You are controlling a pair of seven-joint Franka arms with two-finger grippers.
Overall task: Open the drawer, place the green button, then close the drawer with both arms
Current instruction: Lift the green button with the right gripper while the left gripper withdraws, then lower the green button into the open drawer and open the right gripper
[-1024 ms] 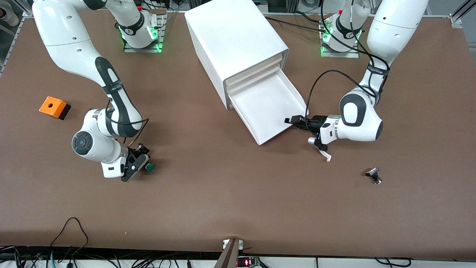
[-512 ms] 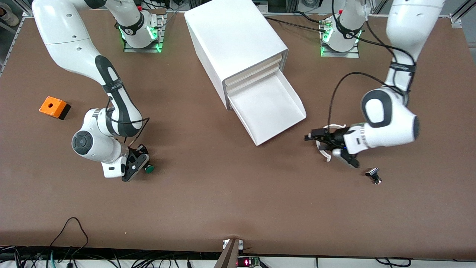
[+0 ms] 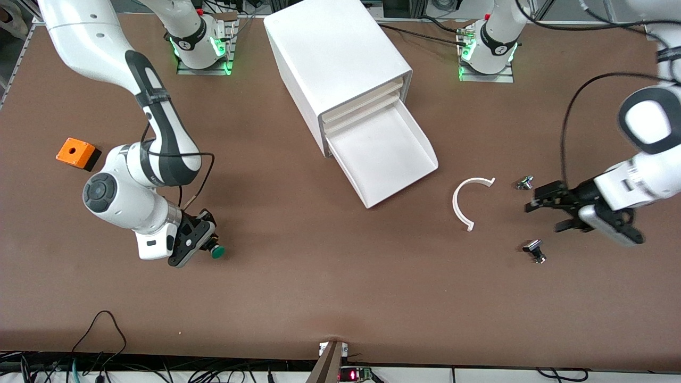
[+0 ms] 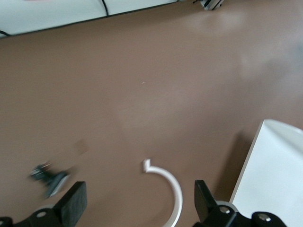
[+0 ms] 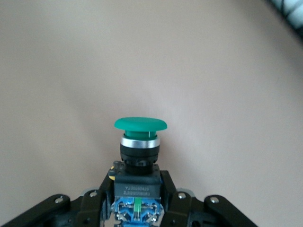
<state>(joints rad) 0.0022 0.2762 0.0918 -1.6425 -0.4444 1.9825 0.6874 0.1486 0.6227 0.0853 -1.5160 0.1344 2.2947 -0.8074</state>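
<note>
— Pulling away from the drawer toward the left arm's end of the desk: left claw, spread wide, holding nothing.
— Clamping the button low over the desk: right claw.

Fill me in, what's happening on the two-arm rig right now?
The lowest drawer of the white cabinet is pulled out and holds nothing. The right gripper is shut on the green button, low over the table toward the right arm's end. The left gripper hangs open over the left arm's end, between two small metal parts. A white curved piece lies on the table by the drawer.
</note>
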